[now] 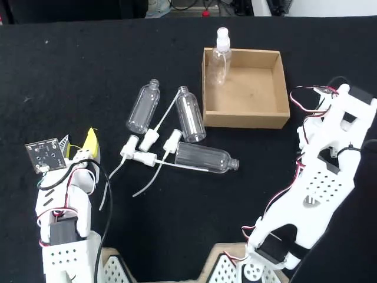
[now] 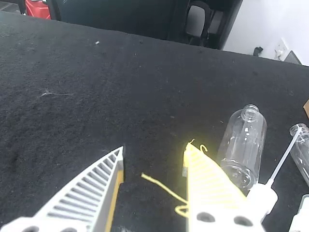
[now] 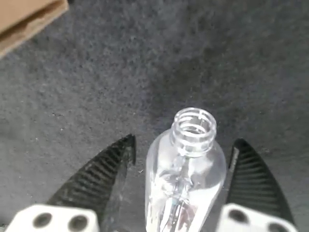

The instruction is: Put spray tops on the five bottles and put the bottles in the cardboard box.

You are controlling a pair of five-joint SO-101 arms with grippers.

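Note:
A capped clear bottle (image 1: 221,56) leans at the left wall of the cardboard box (image 1: 277,88). Three open bottles lie on the black table: one (image 1: 143,106) to the left, one (image 1: 190,113) beside the box, one (image 1: 206,158) nearer the arms. Several white spray tops (image 1: 147,147) lie between them. My left gripper (image 1: 79,144) (image 2: 154,147) stands open and empty, short of the left bottle (image 2: 244,145) and a spray top (image 2: 263,195). My right gripper (image 3: 183,145) is shut on another open bottle (image 3: 193,130), neck pointing away from the wrist, over the table near a box corner (image 3: 29,19).
The right arm (image 1: 324,177) stands to the right of the box and covers its own gripper from above. Thin dip tubes (image 1: 147,180) trail from the spray tops toward the left arm. Bare black table lies at the far left (image 1: 59,76).

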